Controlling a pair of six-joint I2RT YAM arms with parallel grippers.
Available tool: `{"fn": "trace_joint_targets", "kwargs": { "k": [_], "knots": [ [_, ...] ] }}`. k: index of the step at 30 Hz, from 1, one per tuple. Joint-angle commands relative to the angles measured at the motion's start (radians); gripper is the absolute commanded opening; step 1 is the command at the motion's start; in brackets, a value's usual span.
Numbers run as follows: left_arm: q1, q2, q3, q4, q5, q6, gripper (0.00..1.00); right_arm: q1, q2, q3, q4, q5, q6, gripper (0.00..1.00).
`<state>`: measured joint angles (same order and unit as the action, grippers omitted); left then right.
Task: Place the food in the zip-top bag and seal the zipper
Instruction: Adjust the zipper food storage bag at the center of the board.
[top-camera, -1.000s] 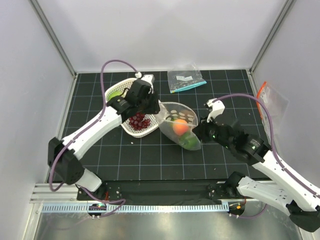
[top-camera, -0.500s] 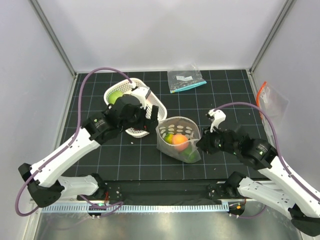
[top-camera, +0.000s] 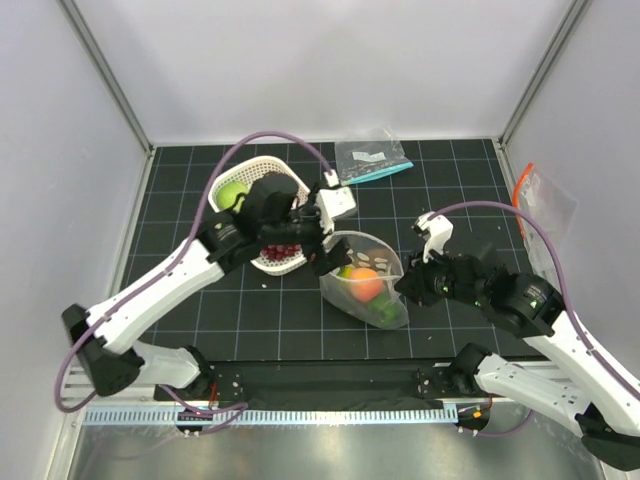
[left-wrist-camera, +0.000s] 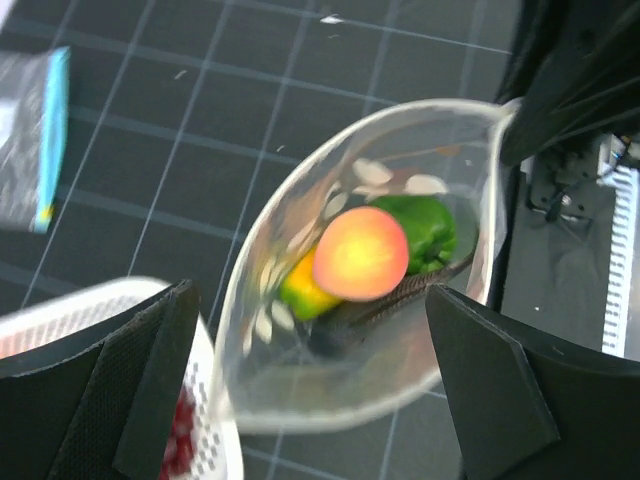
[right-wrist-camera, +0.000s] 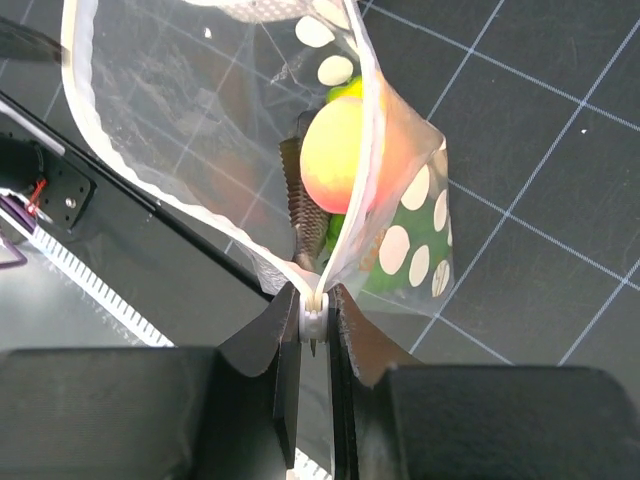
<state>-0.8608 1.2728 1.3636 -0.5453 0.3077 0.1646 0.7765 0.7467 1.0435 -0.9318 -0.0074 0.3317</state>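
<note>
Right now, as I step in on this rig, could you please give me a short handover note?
Left gripper: open, empty, at the zip-top bag mouth.
Right gripper: shut on the bag's zipper edge.
Bagged: orange fruit, green pepper, yellow piece.
To do: grapes and pale green fruit, both in the white basket; zipper unsealed.

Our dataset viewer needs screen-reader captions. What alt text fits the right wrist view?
The fingers of the right gripper pinch the mouth edge of a white-dotted zip-top bag, which gapes open over a black gridded mat. Inside lie an orange toy fruit and a green one.
</note>
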Motion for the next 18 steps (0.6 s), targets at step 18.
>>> {"fn": "trace_joint_targets", "kwargs": {
  "k": [18],
  "knots": [
    [-0.029, 0.286, 0.273, -0.145, 0.679, 0.291, 0.83, 0.001, 0.022, 0.107, -0.029, -0.051, -0.1, 0.01]
  ]
}}
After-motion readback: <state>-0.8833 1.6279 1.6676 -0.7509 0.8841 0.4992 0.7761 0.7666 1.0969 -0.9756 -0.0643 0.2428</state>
